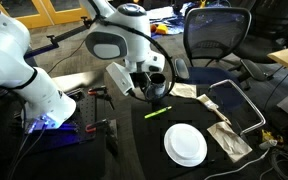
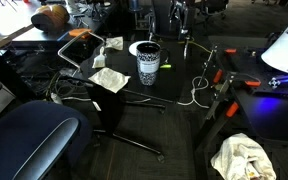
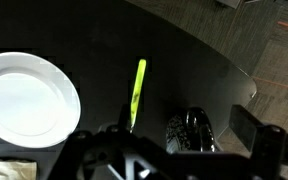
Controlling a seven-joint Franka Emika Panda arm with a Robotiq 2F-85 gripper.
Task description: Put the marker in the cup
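The marker (image 3: 137, 93) is a thin yellow-green stick lying flat on the black table; it also shows in both exterior views (image 1: 156, 112) (image 2: 166, 68). The cup (image 3: 189, 132) is a dark speckled mug standing upright, also seen in an exterior view (image 2: 148, 63). My gripper (image 3: 179, 140) is open and empty, hovering well above the cup, which lies between its fingers in the wrist view. The marker lies near the cup, apart from it. In an exterior view my gripper (image 1: 147, 84) partly hides the cup.
A round white plate (image 3: 24, 95) (image 1: 185, 144) lies beside the marker. Crumpled cloths (image 1: 227, 138) and a metal frame (image 1: 246, 100) lie near the plate. An office chair (image 1: 216, 40) stands behind the table. Cables (image 2: 196, 92) and clamps (image 2: 234, 82) sit near the robot's base.
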